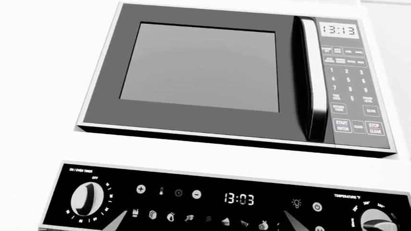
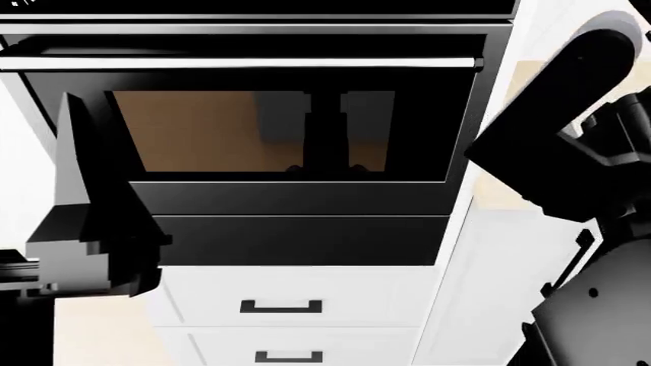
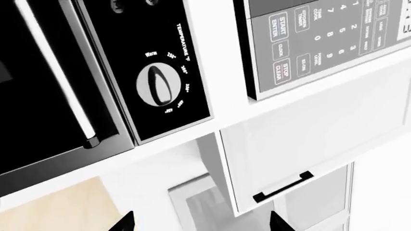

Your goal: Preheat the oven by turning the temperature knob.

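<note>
Preheating has not begun, I judge: the round silver temperature knob (image 3: 157, 85) on the glossy black oven (image 2: 295, 191) sits untouched, well ahead of the right gripper (image 3: 202, 220), whose dark fingertips (image 3: 124, 221) stand spread and empty; the left gripper (image 1: 205, 222) is likewise open

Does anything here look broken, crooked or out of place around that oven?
Nothing stands out. The oven door is shut with its handle level, the temperature knob and timer knob sit intact on the panel, and the microwave above looks closed and undamaged.
</note>
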`<state>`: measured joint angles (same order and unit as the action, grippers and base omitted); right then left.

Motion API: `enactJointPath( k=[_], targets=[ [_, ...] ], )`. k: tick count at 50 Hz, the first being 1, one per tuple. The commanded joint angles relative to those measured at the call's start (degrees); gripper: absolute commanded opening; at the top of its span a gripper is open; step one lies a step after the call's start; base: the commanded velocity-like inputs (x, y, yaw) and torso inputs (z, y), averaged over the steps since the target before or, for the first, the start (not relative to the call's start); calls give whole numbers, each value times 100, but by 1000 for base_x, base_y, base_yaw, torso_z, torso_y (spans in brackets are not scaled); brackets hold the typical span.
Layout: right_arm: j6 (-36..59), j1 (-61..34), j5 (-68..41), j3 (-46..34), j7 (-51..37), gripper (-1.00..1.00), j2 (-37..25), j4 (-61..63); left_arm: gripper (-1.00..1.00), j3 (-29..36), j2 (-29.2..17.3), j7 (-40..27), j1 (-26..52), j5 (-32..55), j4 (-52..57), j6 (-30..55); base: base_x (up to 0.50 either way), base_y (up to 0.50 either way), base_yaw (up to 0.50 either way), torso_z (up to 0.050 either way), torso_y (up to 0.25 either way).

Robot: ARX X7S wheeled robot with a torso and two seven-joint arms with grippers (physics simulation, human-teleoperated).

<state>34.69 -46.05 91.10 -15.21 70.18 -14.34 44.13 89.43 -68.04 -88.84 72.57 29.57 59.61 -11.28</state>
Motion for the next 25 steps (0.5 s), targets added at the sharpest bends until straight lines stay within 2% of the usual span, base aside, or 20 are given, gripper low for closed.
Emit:
enactJointPath(
  k=[1, 14, 25],
  targets=[
    [-132, -663, -63, -29, 477, 100, -57, -369, 100, -75, 33, 60, -47, 54, -25, 14, 0, 0, 0, 0, 0],
    [-298, -1393, -29, -100, 1144, 100, -86, -1002, 100, -97, -10, 78, -58, 105, 3, -48, 0, 0, 0, 0, 0],
    [-170, -1559, -358, -40, 643, 100, 99, -1707, 100, -135, -17, 161, -174, 130, -142, -205, 0, 0, 0, 0, 0]
  ],
)
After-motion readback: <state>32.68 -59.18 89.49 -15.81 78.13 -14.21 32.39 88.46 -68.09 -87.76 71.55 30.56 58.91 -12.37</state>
